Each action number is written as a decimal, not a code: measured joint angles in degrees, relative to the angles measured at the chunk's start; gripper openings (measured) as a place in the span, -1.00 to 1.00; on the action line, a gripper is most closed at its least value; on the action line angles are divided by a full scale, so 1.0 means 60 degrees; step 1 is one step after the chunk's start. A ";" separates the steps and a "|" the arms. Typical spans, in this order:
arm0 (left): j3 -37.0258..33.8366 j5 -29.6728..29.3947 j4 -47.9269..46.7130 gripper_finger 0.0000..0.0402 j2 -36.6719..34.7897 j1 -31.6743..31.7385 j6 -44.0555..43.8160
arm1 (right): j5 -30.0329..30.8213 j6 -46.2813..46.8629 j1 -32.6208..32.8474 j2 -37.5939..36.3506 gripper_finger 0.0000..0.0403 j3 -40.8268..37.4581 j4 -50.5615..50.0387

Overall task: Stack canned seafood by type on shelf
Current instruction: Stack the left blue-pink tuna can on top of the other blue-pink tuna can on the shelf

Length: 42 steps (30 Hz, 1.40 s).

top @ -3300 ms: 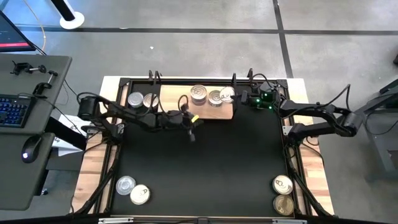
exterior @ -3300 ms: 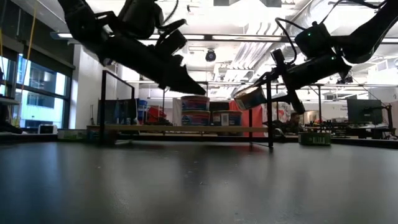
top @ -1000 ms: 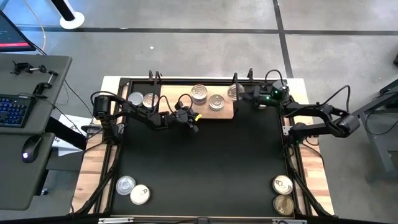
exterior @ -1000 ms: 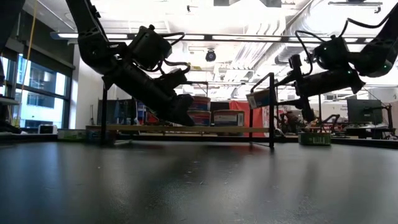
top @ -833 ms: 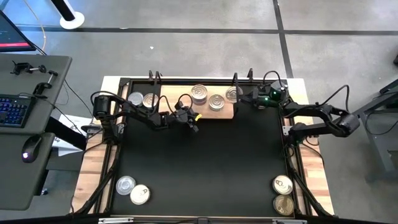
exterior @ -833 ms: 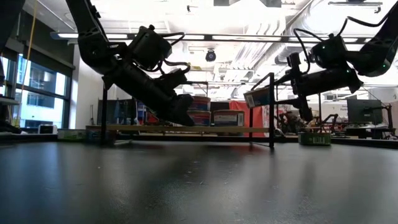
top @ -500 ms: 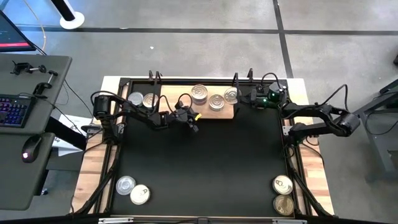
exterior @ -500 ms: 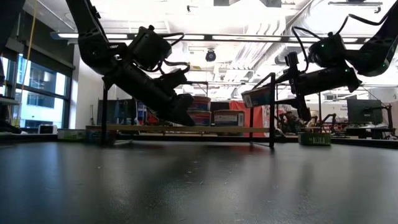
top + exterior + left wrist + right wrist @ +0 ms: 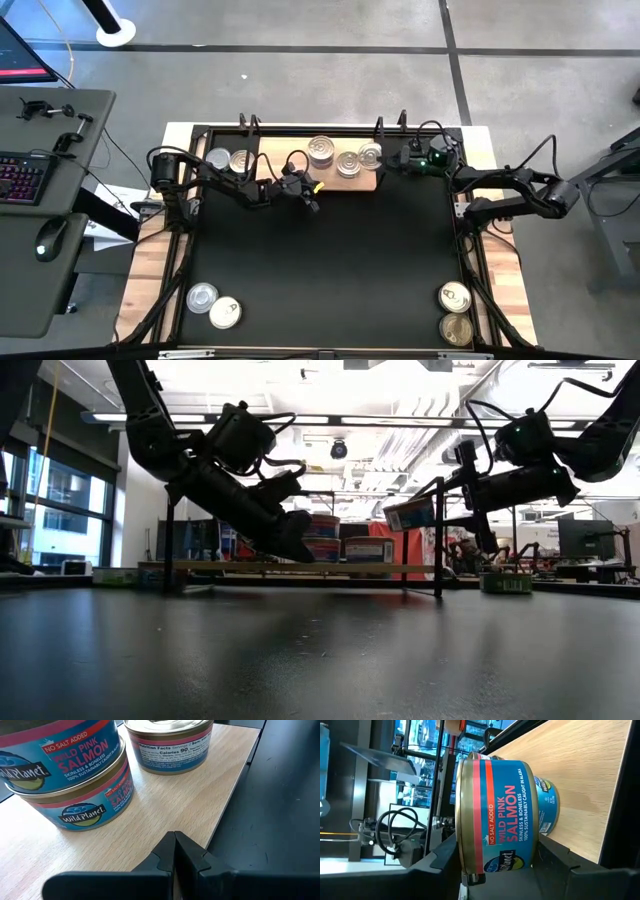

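The shelf (image 9: 290, 175) is a pale wood board at the mat's far edge. On it stand a two-high stack of pink salmon tins (image 9: 320, 150) (image 9: 65, 770) and a single tin (image 9: 347, 163) (image 9: 170, 745). My right gripper (image 9: 383, 156) (image 9: 440, 500) reaches in from the table's right, shut on another salmon tin (image 9: 500, 815) held in the air over the shelf's right end. My left gripper (image 9: 311, 201) (image 9: 175, 851) is shut on nothing and hovers over the shelf's near edge, in front of the stack. My right gripper pinches the salmon tin (image 9: 410, 513) across its height, coming level from the table's right. One finger (image 9: 442, 857) lies on the lid side and the other finger (image 9: 560, 857) on the base side. The tin is lifted clear above the shelf and slightly tilted.
Two tins (image 9: 229, 159) stand left of the shelf. Two more (image 9: 214, 304) sit at the mat's near left corner and two (image 9: 455, 311) at its near right. Black frame posts (image 9: 437, 535) rise at the shelf's ends. The black mat's (image 9: 330, 270) middle is bare.
My right gripper has carried the tin a short way toward the table's left, farther in over the shelf's right end, and slightly up. It has stayed shut on the tin.
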 joint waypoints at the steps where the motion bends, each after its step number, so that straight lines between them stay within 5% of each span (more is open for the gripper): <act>1: 0.0000 -0.0003 0.0001 -1.00 0.0000 0.0000 0.0000 | 0.0060 0.0049 0.0039 0.0000 -0.16 0.0000 0.0007; 10: 0.0000 0.0000 0.0006 -1.00 0.0000 -0.0002 -0.0293 | 0.0715 0.0314 0.0272 0.0415 -0.16 0.0007 0.0231; 18: 0.0004 0.0187 0.0015 -1.00 -0.0007 0.0051 0.0062 | -0.0181 0.0322 -0.0635 0.0094 -0.16 -0.0058 0.0036; 22: 0.0004 0.0210 0.0015 -1.00 -0.0007 0.0064 0.0012 | -0.0287 0.0453 -0.1047 -0.0571 -0.16 -0.0051 -0.0288; 30: 0.0011 0.0684 -0.0036 -1.00 -0.0082 0.0247 0.0018 | -0.0342 -0.0495 -0.2026 -0.2463 -0.16 -0.0058 -0.3607; 42: -0.0011 0.1506 -0.0293 -1.00 -0.0533 0.0748 0.0573 | 0.0032 -0.0224 -0.3293 -0.5640 -0.16 0.0242 -0.4399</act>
